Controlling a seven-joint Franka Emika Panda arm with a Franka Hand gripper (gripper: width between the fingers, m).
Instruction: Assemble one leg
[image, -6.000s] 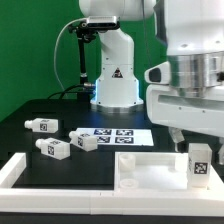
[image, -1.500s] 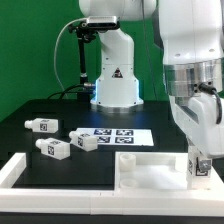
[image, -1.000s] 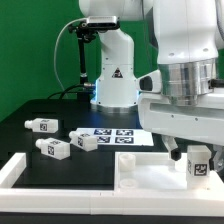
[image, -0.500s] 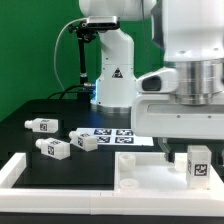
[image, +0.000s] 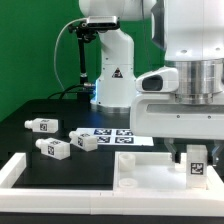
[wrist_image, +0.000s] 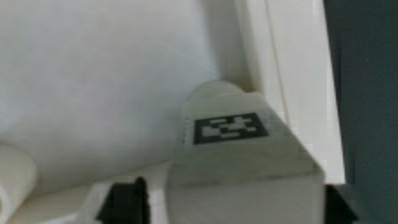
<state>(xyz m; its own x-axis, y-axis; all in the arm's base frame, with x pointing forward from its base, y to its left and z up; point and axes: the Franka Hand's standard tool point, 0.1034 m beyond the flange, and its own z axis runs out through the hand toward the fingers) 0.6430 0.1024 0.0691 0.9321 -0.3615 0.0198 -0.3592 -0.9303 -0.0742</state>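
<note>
1. Standing upright on the large white panel (image: 150, 172) near the exterior view's right edge, the leg (image: 197, 160) shows a square black-and-white tag on its facing side; the bulky white end of the arm hangs directly above it and leaves its top in view
2. The gripper (image: 192, 148) sits low over that leg, and its fingers show below the arm's own housing in the exterior view, partly open, one on either side of the leg
3. Wrist view: the same leg (wrist_image: 237, 150) fills the middle of the picture as a tapering white body bearing one tag, seen against the white panel (wrist_image: 89, 80), with a raised white rail (wrist_image: 294, 70) running just beside it and dark table beyond; two dark shapes at the picture's edge are too blurred to identify
4. Three more legs lie on their sides on the black table (image: 40, 105) toward the exterior view's left: one (image: 41, 126) farthest back, one (image: 55, 148) nearer the front rail, and one (image: 86, 139) just beside the marker board (image: 115, 135)
5. The marker board lies flat on the table in front of the robot's base (image: 113, 80), between the loose legs and the arm
6. A long white rail (image: 25, 170) borders the table at the front left of the exterior view, apart from the panel
</note>
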